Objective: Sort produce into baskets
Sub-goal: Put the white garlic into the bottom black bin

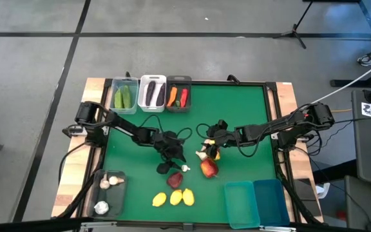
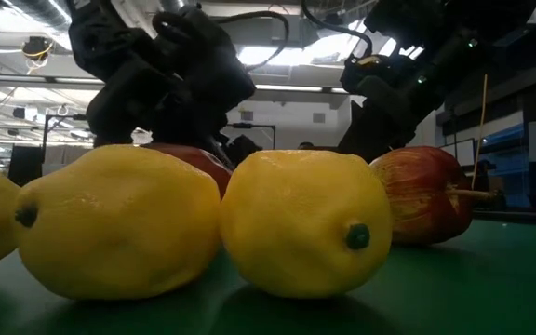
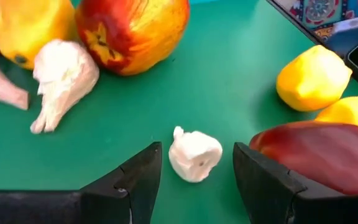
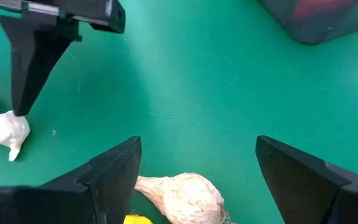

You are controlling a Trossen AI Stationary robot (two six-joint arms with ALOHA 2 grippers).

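Two arms meet at mid-frame in the high view: left gripper (image 1: 176,161) over a small garlic bulb (image 1: 186,168), right gripper (image 1: 206,149) over a second garlic (image 1: 201,155) beside a red apple (image 1: 209,169); three lemons (image 1: 174,198) lie lower centre, and garlic already sits in the grey bin (image 1: 106,193) at lower left, while cucumbers, eggplants and carrot fill the bins (image 1: 152,93) at upper centre. Low view: two lemons (image 2: 305,223) fill the foreground, apple (image 2: 421,194) at right, both arms dark above; jaw state cannot be told here. Left wrist view: jaws spread, the small garlic (image 3: 194,155) between the fingers (image 3: 135,177) at lower centre, untouched; a dark red fruit (image 3: 322,152) lies just beside the other finger. Right wrist view: jaws spread wide above the second garlic (image 4: 188,194) at bottom centre. Judgement: left should lower, centre on the bulb, keep clear of the red fruit, then close gently.
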